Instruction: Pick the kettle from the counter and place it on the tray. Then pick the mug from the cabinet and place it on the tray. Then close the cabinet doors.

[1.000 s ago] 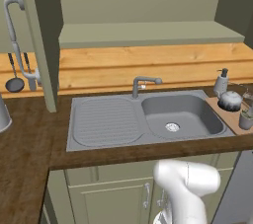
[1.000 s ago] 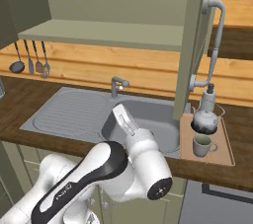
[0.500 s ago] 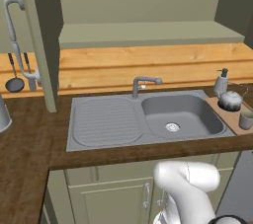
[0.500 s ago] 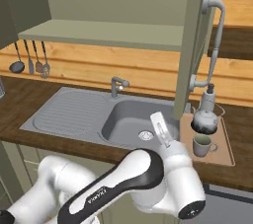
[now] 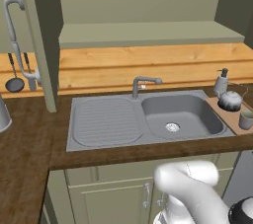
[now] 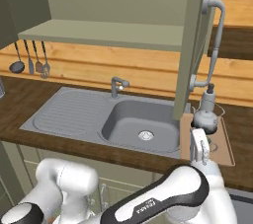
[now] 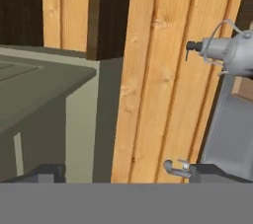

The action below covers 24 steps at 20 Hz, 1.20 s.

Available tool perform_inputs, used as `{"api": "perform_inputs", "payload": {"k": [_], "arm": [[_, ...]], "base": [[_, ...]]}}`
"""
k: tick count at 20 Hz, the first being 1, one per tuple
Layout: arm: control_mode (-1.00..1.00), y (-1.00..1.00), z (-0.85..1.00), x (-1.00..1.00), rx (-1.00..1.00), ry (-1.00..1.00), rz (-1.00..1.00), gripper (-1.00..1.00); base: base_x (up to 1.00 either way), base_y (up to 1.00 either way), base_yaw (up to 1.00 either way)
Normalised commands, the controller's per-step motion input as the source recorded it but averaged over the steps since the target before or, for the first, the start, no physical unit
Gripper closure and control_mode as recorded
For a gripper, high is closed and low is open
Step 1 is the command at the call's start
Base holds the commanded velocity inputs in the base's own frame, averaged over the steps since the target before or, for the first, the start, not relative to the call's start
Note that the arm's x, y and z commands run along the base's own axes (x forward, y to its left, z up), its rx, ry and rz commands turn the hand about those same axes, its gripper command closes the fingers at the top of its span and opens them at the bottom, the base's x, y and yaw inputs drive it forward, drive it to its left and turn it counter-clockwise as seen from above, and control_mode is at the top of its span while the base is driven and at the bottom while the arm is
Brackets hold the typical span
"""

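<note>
**Two items sat on the tray while both cabinet doors stood open**

Left base view: you had the kettle [image 5: 230, 100] on the tray [image 5: 236, 124] at 3 o'clock, just right of the sink [image 5: 148, 119] set into the counter [image 5: 24, 149]. The mug [image 5: 246, 119] stood on the same tray at 5 o'clock from the kettle, close beside it. A soap dispenser [image 5: 221, 82] rose just behind the kettle at 11 o'clock. The faucet [image 5: 143, 84] stood at the sink's back edge. Above, the cabinet [image 5: 148, 33] showed its bare shelf, and the left door [image 5: 42, 40] hung open at 10 o'clock. A ladle [image 5: 14, 82] hung on the wall at 9 o'clock.

Right base view: your gripper [image 6: 199, 145] pointed upward at 4 o'clock, in front of the tray [image 6: 226, 155], seen edge-on, its two fingers wide open with nothing between them. The kettle [image 6: 205, 117] sat just above it at 12 o'clock. The right door [image 6: 190, 45] stood open, edge-on, its bar handle [image 6: 215, 45] facing right.

Hand view: you saw the kettle [image 7: 232, 53] at 2 o'clock, rolled sideways in frame, against the wood-plank wall [image 7: 163, 80]. The fingertips [image 7: 49, 172] showed at the bottom corners, well apart in frame and holding nothing.
</note>
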Motion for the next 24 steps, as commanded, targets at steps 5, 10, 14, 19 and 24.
{"api": "perform_inputs", "payload": {"k": [5, 10, 14, 19, 24], "arm": [[-1.0, -0.64, 0.37, 0.16, 0.04, 0.04, -0.05, -1.0], [-1.0, -0.28, 0.59, 0.12, 0.0, 0.05, -0.03, -1.0], [-1.0, 0.05, 0.65, 0.0, -0.01, 0.0, 0.0, -1.0], [-1.0, 0.57, 0.58, 0.0, -0.11, 0.0, 0.0, -1.0], [-1.0, 0.83, 0.55, 0.0, -0.19, 0.02, 0.0, -1.0]], "base": [[0.0, 0.0, 0.0], [0.0, 0.0, 0.0], [0.0, 0.0, 0.0], [0.0, 0.0, 0.0], [0.0, 0.0, 0.0]]}}
